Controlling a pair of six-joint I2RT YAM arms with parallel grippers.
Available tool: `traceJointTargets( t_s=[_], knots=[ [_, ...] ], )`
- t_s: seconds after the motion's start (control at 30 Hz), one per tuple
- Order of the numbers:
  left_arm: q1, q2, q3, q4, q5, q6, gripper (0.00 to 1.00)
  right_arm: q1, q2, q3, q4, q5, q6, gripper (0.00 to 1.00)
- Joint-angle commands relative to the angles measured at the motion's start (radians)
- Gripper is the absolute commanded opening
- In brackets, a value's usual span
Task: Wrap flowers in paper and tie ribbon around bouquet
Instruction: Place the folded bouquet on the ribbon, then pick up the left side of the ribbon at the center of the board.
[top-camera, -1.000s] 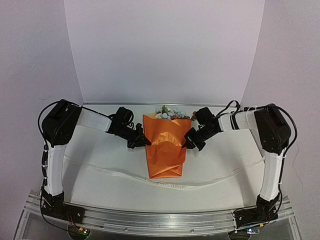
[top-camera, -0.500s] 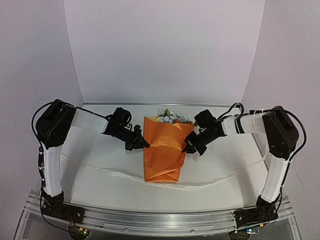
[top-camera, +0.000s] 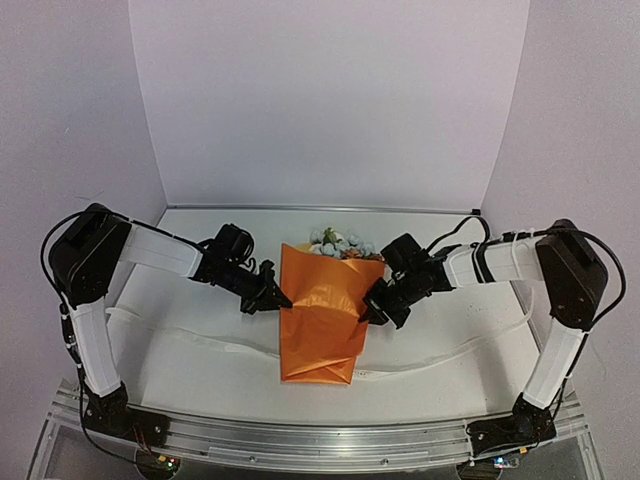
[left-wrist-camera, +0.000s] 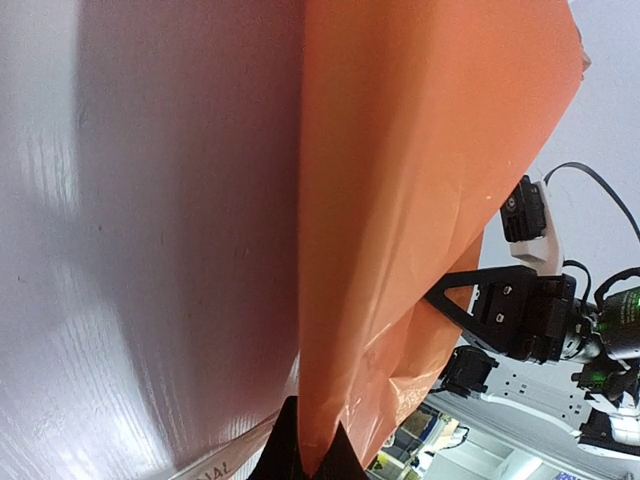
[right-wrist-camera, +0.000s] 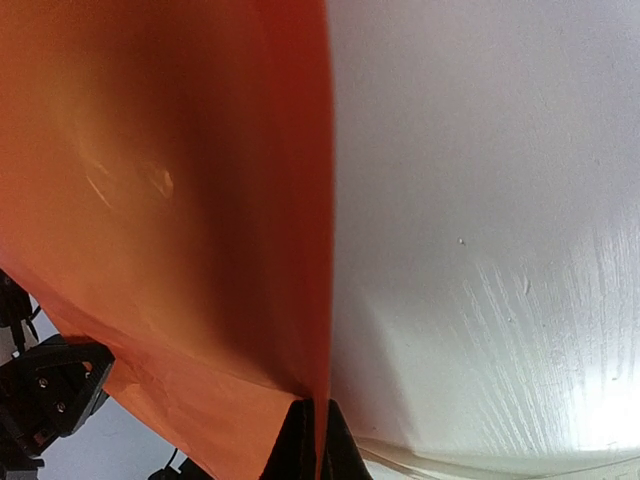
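Nearest us, low in the top view, the ribbon (top-camera: 215, 340) lies flat on the smooth white table (top-camera: 180, 385). It is a narrow cream band sagging in a shallow curve from left to right and passing under the bottom of the paper (top-camera: 325, 315). In the left wrist view, faint printed letters show on it at the lower edge.

The paper is glossy bright orange. It is folded into a tapering, lightly creased sleeve, with its blunt narrow end towards us, and it sits in the centre of the frame.

At mid-height, the left gripper (top-camera: 283, 298) is clenched on the sleeve's left edge, its black fingertips pinching the thin sheet. The right gripper (top-camera: 368, 308) is clamped the same way on the right edge. Each wrist view shows the orange edge running straight into the closed tips.

Beyond them, the flowers (top-camera: 335, 242) poke out of the sleeve's wide far mouth in a small, knobbly cluster of pale blue, cream and orange-pink.
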Motion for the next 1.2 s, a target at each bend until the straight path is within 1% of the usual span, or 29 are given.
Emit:
traceJointTargets(
  t_s=[0.0,0.13,0.2,0.23,0.3,0.37,0.5,0.67,0.77,0.87,0.93,1.0,1.1,1.17],
  knots=[
    [-0.008,-0.094,-0.068,0.048,-0.04,-0.028,0.03,0.031,-0.061,-0.062,0.014,0.088,0.027,0.0],
    [-0.014,-0.113,-0.117,0.062,-0.059,-0.039,0.04,0.047,-0.068,-0.089,0.027,0.106,0.029,0.0],
    [-0.014,-0.113,-0.131,0.063,-0.069,-0.043,0.06,0.053,-0.067,-0.092,0.03,0.108,0.027,0.0],
    [-0.014,-0.113,-0.133,0.067,-0.076,-0.043,0.1,0.054,-0.069,-0.096,0.03,0.113,0.025,0.05],
    [-0.014,-0.118,-0.131,0.084,-0.089,-0.044,0.2,0.054,-0.084,-0.107,0.03,0.126,0.018,0.21],
    [-0.014,-0.133,-0.12,0.061,-0.125,-0.038,0.29,0.054,-0.107,-0.118,0.025,0.148,0.003,0.36],
    [-0.012,-0.2,-0.08,-0.049,-0.227,-0.008,0.49,0.054,-0.157,-0.081,-0.072,0.18,-0.073,0.58],
    [0.021,-0.321,-0.081,-0.215,-0.412,-0.019,0.6,0.052,-0.265,-0.068,-0.231,0.288,-0.184,0.8],
    [0.061,-0.423,-0.134,-0.316,-0.522,-0.074,0.65,0.048,-0.333,-0.074,-0.325,0.355,-0.249,0.9],
    [0.097,-0.53,-0.206,-0.409,-0.65,-0.144,0.66,0.047,-0.393,-0.108,-0.361,0.411,-0.281,0.94],
    [0.131,-0.593,-0.251,-0.466,-0.732,-0.189,0.67,0.047,-0.441,-0.14,-0.37,0.435,-0.283,0.95],
    [0.167,-0.642,-0.29,-0.521,-0.822,-0.224,0.68,0.047,-0.483,-0.177,-0.377,0.493,-0.276,0.96],
    [0.222,-0.696,-0.343,-0.575,-0.883,-0.242,0.69,0.047,-0.545,-0.231,-0.378,0.545,-0.253,0.96],
    [0.258,-0.705,-0.373,-0.588,-0.913,-0.249,0.68,0.047,-0.574,-0.267,-0.378,0.582,-0.252,0.96]
  ],
)
